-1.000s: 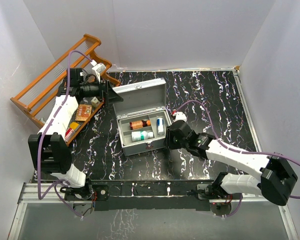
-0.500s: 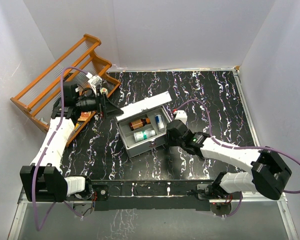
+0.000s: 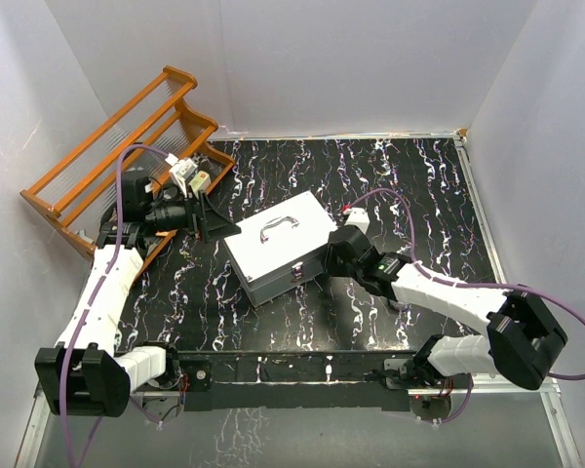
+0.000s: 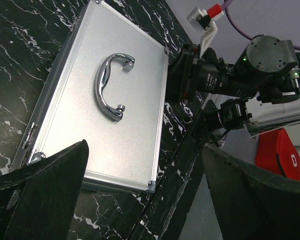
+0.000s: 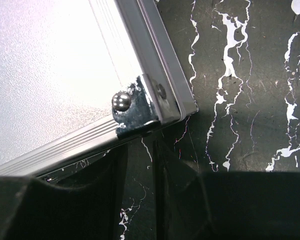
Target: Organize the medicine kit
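Note:
The medicine kit [image 3: 273, 255] lies closed at the table's middle, turned at an angle, its curved handle [image 3: 278, 229] on top of the lid. My left gripper [image 3: 220, 216] hovers open just off the kit's back-left corner and touches nothing. In the left wrist view the lid [image 4: 90, 115] and handle [image 4: 111, 87] fill the frame beyond the wide-spread left gripper [image 4: 144, 147]. My right gripper [image 3: 330, 261] sits at the kit's right end. Its fingers [image 5: 182, 175] stand a narrow gap apart, just below the kit's metal corner [image 5: 140, 107], with only table between them.
A wooden rack [image 3: 117, 146] leans at the back left, beside the left arm. White walls close in three sides. A metal rail [image 3: 292, 370] runs along the near edge. In the left wrist view a red object [image 4: 280, 155] shows behind the right arm [image 4: 220, 80].
The kit's lid has come down from upright to shut, hiding the bottles inside. The kit has turned and shifted. My left gripper has moved toward the table's near edge and spread wider.

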You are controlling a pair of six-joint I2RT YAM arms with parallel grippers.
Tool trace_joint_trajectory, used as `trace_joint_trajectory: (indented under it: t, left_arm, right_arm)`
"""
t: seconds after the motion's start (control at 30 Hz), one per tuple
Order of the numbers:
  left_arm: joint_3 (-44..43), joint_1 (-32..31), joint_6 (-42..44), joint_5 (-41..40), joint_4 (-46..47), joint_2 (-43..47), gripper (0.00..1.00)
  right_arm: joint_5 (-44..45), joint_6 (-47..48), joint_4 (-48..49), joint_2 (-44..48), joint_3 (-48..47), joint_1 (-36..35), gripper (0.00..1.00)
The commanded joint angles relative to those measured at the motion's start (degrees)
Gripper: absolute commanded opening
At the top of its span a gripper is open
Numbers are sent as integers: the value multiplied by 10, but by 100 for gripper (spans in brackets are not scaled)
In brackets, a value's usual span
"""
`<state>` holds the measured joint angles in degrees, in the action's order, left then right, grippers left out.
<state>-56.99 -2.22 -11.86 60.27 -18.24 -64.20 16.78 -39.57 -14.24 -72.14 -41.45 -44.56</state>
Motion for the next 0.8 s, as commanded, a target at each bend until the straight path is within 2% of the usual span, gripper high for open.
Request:
trace_joint_trajectory:
  t: [0.0, 0.13, 0.3, 0.43, 0.57, 0.77]
  left_arm:
    - [-8, -2, -19, -56, -7, 12, 95]
    - [-22, -2, -32, -109, -6, -20, 95]
    - [-49, -2, -37, -131, -7, -80, 94]
    - [-73, -2, -21, -117, -36, -129, 92]
    - [-86, -3, -6, -93, -71, -175, 90]
    - [-76, -8, -17, -98, -70, -203, 87]
  right_arm:
    - [-12, -7, 31, 43, -7, 6, 26]
    - [-53, -12, 12, 84, -6, 7, 32]
    - [-127, -34, 17, 127, -9, 7, 51]
    - [-130, -98, 31, 144, -18, 7, 61]
    - [-80, -190, -32, 111, -56, 7, 65]
    - [-47, -210, -39, 67, -78, 7, 61]
